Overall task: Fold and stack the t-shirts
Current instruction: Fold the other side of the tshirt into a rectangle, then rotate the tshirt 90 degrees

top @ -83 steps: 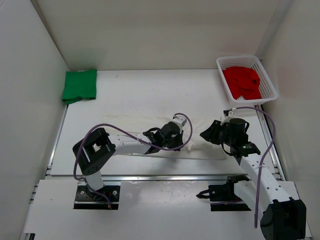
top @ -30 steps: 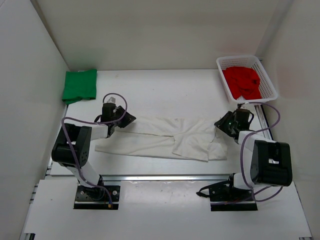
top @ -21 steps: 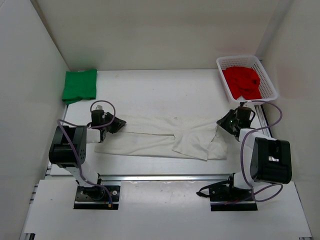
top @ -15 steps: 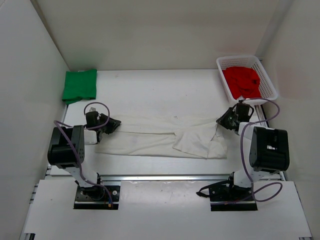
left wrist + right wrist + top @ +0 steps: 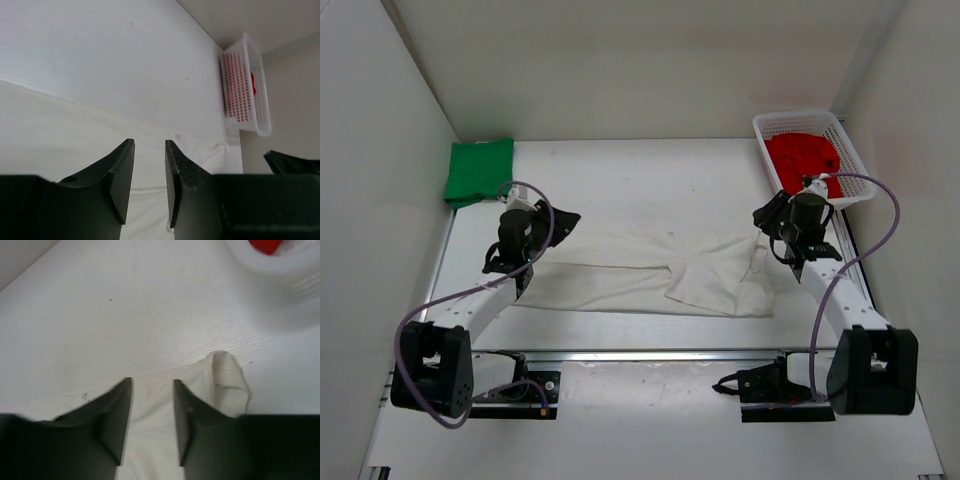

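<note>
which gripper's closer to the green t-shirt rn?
Left. The left gripper is just toward the near right of the green t-shirt; the right gripper is across the table by the white basket.

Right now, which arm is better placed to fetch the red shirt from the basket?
Right, probably. The right gripper hovers beside the basket holding the red shirt; the left gripper sits across the off-white shirt, near the green shirt.
</note>
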`<move>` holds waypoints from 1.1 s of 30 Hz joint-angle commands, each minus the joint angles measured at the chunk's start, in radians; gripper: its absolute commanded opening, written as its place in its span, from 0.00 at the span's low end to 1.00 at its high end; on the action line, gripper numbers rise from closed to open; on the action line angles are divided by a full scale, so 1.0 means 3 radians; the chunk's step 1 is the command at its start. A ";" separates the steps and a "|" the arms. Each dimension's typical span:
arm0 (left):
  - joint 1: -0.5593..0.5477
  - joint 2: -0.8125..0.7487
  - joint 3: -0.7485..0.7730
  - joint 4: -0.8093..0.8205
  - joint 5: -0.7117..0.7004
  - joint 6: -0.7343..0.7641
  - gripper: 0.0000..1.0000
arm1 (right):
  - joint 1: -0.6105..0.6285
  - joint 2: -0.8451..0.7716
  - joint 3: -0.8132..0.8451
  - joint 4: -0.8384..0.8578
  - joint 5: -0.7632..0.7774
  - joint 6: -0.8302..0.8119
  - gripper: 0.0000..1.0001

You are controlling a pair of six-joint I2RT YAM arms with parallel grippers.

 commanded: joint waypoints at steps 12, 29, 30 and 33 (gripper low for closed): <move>-0.0935 -0.0529 -0.0127 -0.0569 0.0370 0.0536 0.42 | 0.1367 0.0557 -0.0272 0.0013 0.0065 0.0097 0.00; -0.0536 -0.0561 0.0112 -0.1024 0.0922 0.0756 0.47 | 0.1274 0.4439 0.5375 -0.1758 -0.0954 -0.0353 0.00; -0.0546 -0.0520 0.0179 -0.1242 0.0923 0.0797 0.48 | 0.1285 0.4863 0.5890 -0.2111 -0.0989 -0.0358 0.00; -0.0608 -0.0524 0.0327 -0.1499 0.0714 0.0991 0.47 | 0.1172 0.4625 0.6312 -0.1886 -0.1265 -0.0144 0.00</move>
